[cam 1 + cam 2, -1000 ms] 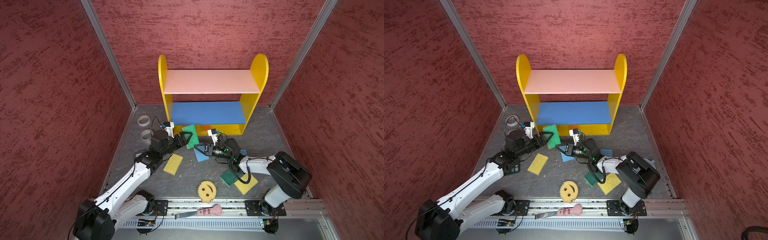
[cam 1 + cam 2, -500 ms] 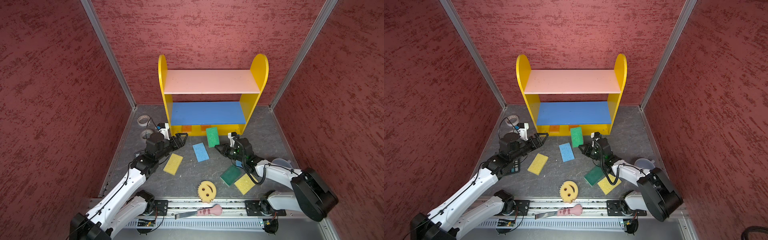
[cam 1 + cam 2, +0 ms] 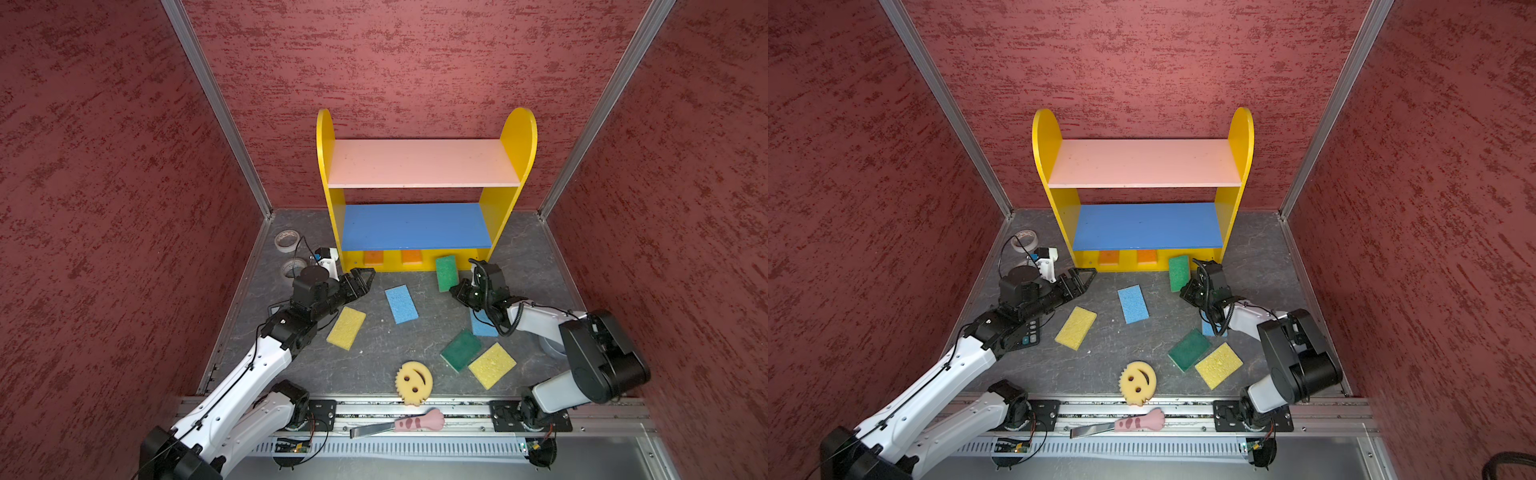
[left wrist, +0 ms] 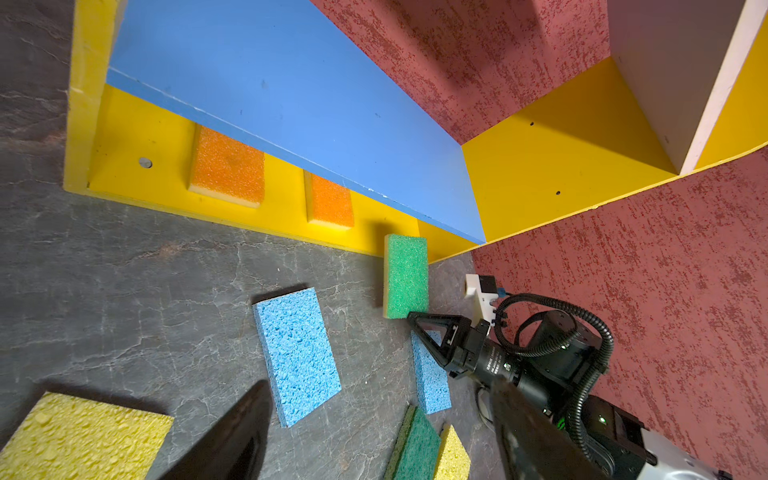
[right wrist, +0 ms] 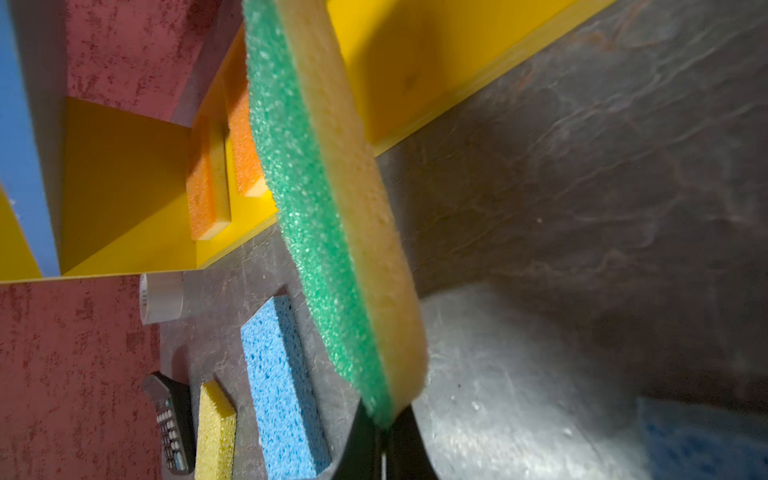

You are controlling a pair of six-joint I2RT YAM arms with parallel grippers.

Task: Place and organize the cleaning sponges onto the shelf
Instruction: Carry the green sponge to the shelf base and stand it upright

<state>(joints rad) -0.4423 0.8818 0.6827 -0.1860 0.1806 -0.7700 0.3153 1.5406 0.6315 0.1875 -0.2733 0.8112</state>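
**Progress:** early. Two orange sponges (image 3: 373,257) (image 3: 411,256) lie flat on the yellow base (image 3: 353,262) of the shelf (image 3: 516,137), side by side toward its left end. The pink upper board (image 3: 419,162) and the blue middle board (image 3: 415,226) carry nothing.

**In hand:** the right gripper (image 3: 456,289) is clenched on one end of a light green sponge (image 3: 446,272). The sponge's far end reaches over the front edge of the base near its right end. Whether it touches the base cannot be told. The left gripper (image 3: 368,281) stands with jaws apart and empty, above the surface (image 3: 374,361) just off the shelf's front left corner.

**Outstanding, loose on the surface:**
- a blue sponge (image 3: 401,303) near the middle
- a second blue sponge (image 3: 482,327), partly under the right arm (image 3: 540,318)
- a yellow sponge (image 3: 346,328) beside the left arm (image 3: 266,361)
- a dark green sponge (image 3: 460,350) and a second yellow sponge (image 3: 492,365), just beside each other toward the front right corner
- the round smiley sponge (image 3: 414,382) at the middle of the front edge

**Count:** orange two, blue two, yellow two, green two, smiley one, nine in all. Two are placed, one is held and six are left to collect.

**Not for shelving:** two tape rolls (image 3: 286,241) (image 3: 293,268) near the back left corner, and one pink paw-handled tool (image 3: 419,420) on the front rail (image 3: 457,409).

**Judgement:** roughly a quarter done. Grouping by colour appears to have begun.
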